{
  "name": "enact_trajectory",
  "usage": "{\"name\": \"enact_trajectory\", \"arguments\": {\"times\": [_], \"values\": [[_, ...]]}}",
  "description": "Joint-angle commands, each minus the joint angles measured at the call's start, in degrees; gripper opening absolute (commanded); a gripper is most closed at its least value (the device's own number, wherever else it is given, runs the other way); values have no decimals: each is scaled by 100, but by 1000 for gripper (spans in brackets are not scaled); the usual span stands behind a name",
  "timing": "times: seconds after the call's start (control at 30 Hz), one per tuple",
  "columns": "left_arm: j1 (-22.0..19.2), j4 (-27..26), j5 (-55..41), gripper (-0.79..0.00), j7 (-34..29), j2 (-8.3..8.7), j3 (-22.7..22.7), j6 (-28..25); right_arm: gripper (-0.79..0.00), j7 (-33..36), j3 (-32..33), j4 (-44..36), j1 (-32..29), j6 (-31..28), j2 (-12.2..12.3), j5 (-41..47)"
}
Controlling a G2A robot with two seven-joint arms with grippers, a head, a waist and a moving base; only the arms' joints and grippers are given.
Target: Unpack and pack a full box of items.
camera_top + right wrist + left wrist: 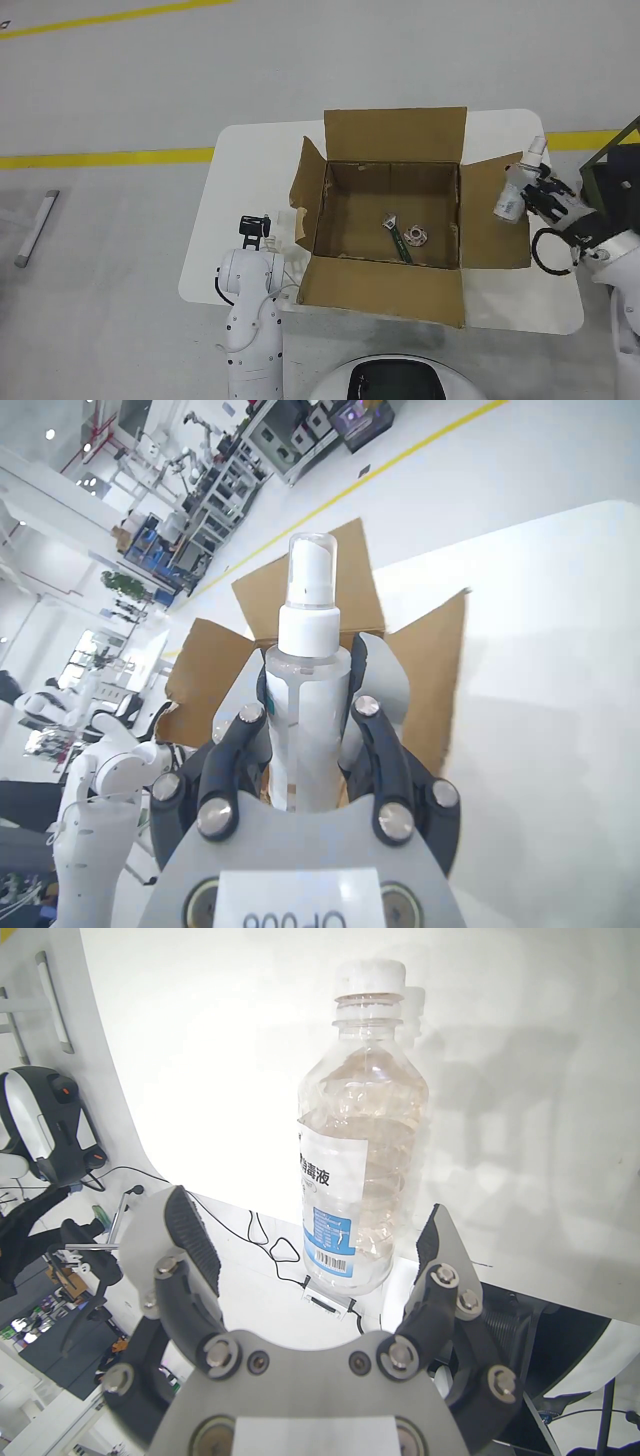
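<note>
I count two bottles on my feeds: one clear screw-cap bottle (360, 1153) with a white cap, and one spray bottle (306, 680). There is one cardboard box (395, 285) with four flaps folded open, and inside it I count two loose items: one wrench (396, 238) and one small round metal part (415, 237). Beyond that I see one white table (260, 160) and my two grippers, one left gripper (307, 1208) and one right gripper (310, 655).

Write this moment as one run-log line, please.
left fingers: open, facing clear bottle | right fingers: shut on spray bottle, by box flap | inside: wrench, small round part
</note>
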Motion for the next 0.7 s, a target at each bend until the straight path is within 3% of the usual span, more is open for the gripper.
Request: {"name": "enact_trajectory", "arguments": {"times": [0.0,0.13,0.3,0.47,0.67], "values": [[0,0,0,0,0,0,0,0,-785,85,283,-219,-147,-142,34,-80],[0,0,0,0,0,0,0,0,-785,619,763,-409,-501,245,109,-834],[0,0,0,0,0,0,0,0,-785,1696,812,-635,-695,613,221,-2132],[0,0,0,0,0,0,0,0,-785,2793,373,-431,-539,677,328,-3341],[0,0,0,0,0,0,0,0,-785,3675,-534,391,-52,246,417,-4282]]}}
